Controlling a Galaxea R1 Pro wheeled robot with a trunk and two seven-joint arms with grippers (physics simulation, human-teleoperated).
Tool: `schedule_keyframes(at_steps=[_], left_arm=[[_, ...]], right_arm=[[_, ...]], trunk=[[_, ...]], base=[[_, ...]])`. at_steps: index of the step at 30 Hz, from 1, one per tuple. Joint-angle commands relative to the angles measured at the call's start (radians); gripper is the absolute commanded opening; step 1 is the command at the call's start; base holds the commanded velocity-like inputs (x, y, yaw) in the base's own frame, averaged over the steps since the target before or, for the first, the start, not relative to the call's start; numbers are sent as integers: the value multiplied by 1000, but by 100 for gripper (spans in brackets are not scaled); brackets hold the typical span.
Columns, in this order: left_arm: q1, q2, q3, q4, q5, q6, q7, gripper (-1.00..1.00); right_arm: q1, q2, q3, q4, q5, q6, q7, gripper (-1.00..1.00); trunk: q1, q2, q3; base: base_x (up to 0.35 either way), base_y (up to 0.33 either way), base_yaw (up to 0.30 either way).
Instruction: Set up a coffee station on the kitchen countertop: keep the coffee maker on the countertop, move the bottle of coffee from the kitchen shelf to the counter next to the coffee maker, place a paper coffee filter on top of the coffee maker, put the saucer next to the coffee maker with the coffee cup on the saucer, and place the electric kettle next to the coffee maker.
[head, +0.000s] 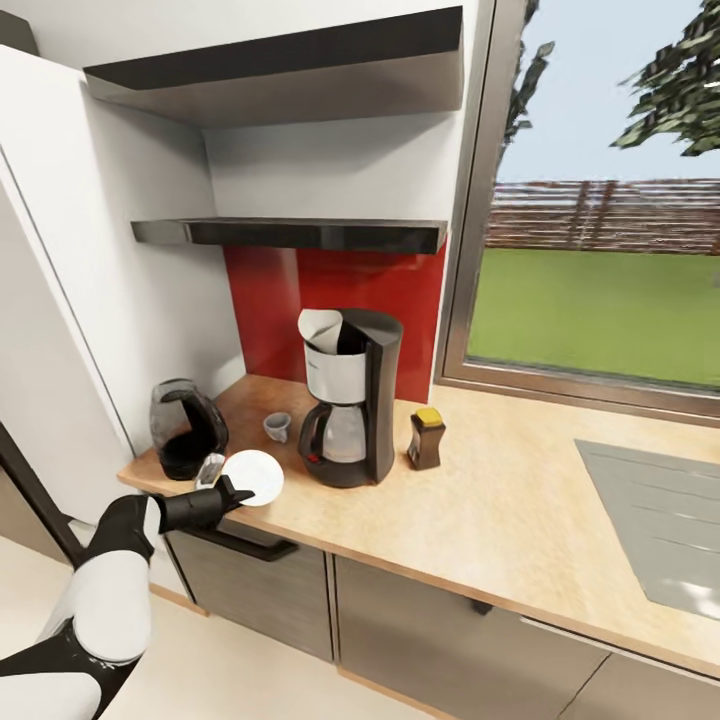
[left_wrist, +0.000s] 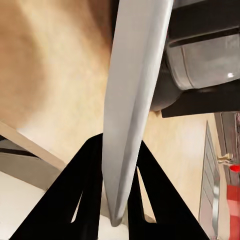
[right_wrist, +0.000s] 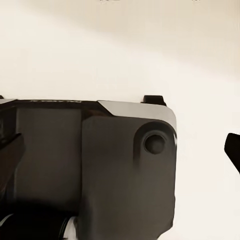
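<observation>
Pinching saucer (head: 254, 476) by its rim w/ left gripper (head: 238, 493); coffee maker (head: 350, 395) sits just right, cup (head: 277, 426) beyond. Right gripper: can't tell.

Black shelves (head: 300, 233), red backsplash (head: 400, 285), window (head: 600, 270).

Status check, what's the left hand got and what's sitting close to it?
Left hand shut on saucer, at counter edge. Electric kettle close beside it. Coffee cup and coffee maker just beyond.

Pretty bright kitchen: wood-look countertop (head: 520, 500) over grey cabinets (head: 420, 620), red backsplash (head: 340, 290), two dark shelves (head: 300, 232) on the white wall, big window (head: 600, 280) at right showing lawn.
</observation>
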Motion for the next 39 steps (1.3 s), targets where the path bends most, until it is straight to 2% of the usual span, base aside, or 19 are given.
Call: schedule_keyframes(at_steps=[1,9,12,14,17,19,39], left_arm=[[4,-1,6,11,-9,2,-8,-100],[57,-1,7,20,-9,-2,-7,-100],[66,0,10,19,-9,-2,16,-100],[67,0,23,19,-9,-2,37,-100],[68,0,69,18,-8,-6,84,-100],[68,0,76,18,-7,-10,97,-100],[68,-5,80,34,-9,-14,105,-100]], right_arm=[[-1,0,8,1,-8,-2,-2,100],[-1,1,8,0,-8,-2,-2,100],[-1,2,8,0,-8,-2,-2,100],[-1,2,8,0,-8,-2,-2,100],[-1,2,8,0,-8,-3,-2,100],[-1,4,8,-1,-8,-4,-2,100],[4,2,8,1,-7,-2,-2,100]], trunk=[[1,-2,-2],[1,-2,-2],[1,-2,-2],[1,-2,-2],[1,-2,-2],[1,-2,-2],[1,-2,-2]], base=[[151,0,0],[108,0,0],[59,0,0],[80,0,0],[204,0,0],[262,0,0],[93,0,0]])
